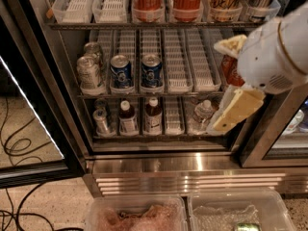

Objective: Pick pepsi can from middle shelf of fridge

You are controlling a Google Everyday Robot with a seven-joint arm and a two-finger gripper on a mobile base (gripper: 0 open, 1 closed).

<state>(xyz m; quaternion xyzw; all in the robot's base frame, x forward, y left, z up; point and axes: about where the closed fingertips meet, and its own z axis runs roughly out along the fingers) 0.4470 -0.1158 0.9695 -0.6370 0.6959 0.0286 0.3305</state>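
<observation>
Sitting in middle shelf (211, 94) trays (178, 73) are two pepsi cans (121, 71) (151, 70); end effector (237, 110) hangs right, open and empty.

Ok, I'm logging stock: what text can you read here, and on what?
"Coca-Cola" (seemingly, cut off): red container, top shelf.
pepsi cans, middle shelf: logo only, wording blurred.
Labels on lower bottles: unreadable.
gripper, at the fridge interior's right side: no text.
</observation>
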